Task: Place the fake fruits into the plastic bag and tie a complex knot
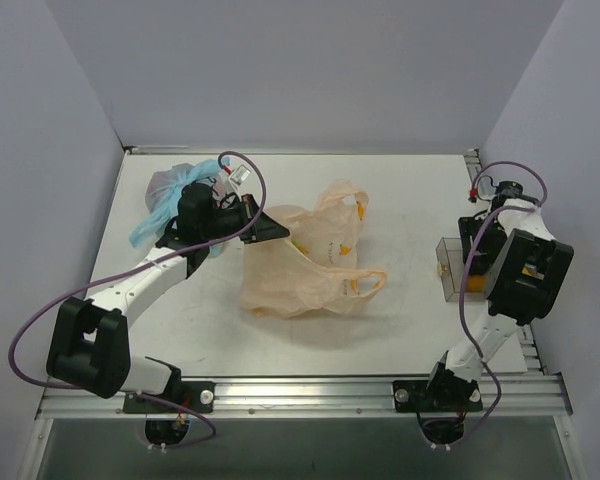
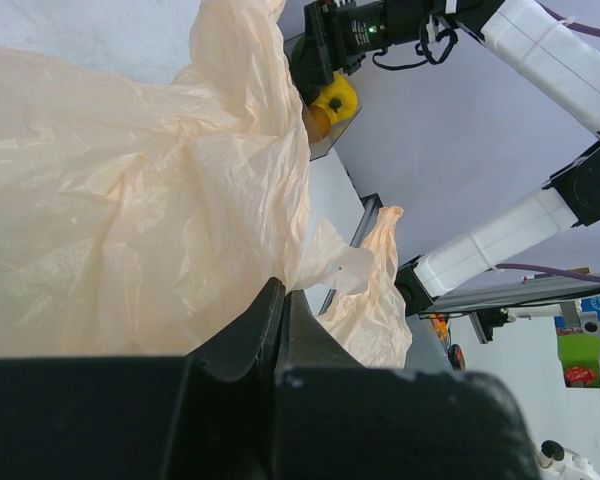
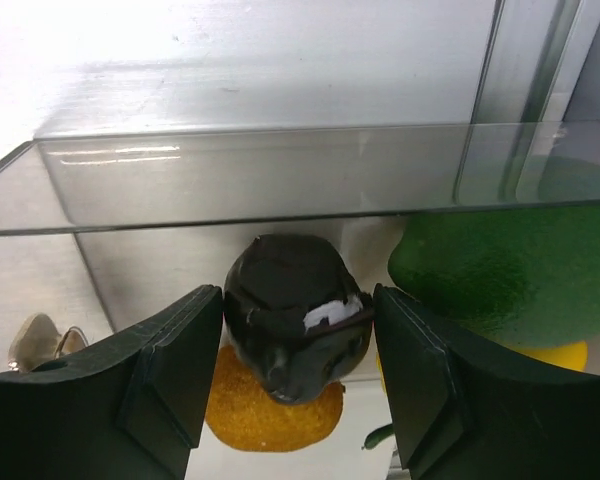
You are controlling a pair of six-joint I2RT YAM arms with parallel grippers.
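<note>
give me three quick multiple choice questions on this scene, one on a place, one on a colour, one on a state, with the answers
1. Where on the table is the clear box?
A. near the right edge
B. in the middle
C. in the far left corner

2. What colour are the handles of the second bag, behind the left arm?
A. red
B. light blue
C. black

3. How do the left jaws stand?
A. wide open over the box
B. shut on nothing
C. shut on the peach bag

Answers:
1 A: the top view shows the box beside the right arm.
2 B: light-blue handles stick out by the far left corner.
3 C: the left wrist view shows the jaws closed with peach plastic pinched between them.
</note>
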